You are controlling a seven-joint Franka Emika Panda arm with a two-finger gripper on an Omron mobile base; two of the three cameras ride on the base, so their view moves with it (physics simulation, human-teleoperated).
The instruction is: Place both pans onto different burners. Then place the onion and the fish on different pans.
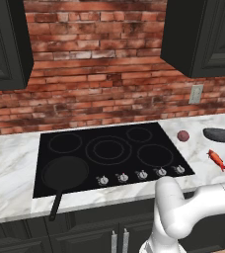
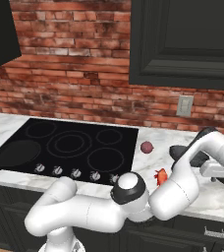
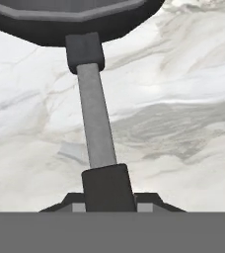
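The larger matte black pan (image 1: 65,173) rests on the front-left burner of the black cooktop (image 1: 85,136), its handle sticking out over the counter edge. The smaller greyish-black pan (image 1: 220,134) lies on the marble counter to the right of the cooktop. In the hand view, its rim (image 3: 75,15) is at the top and its straight handle (image 3: 97,123) runs down between my fingers. My gripper (image 3: 109,207) is shut on the dark end of that handle. The maroon onion (image 1: 183,136) and the orange-red fish (image 1: 217,159) lie on the counter between the cooktop and the smaller pan.
Free burners are the large centre ring (image 1: 108,149), the front-right ring (image 1: 155,155) and the back rings (image 1: 139,134). Silver knobs (image 1: 141,174) line the cooktop's front. A brick wall with an outlet (image 1: 196,93) stands behind, and dark cabinets (image 1: 201,34) hang above.
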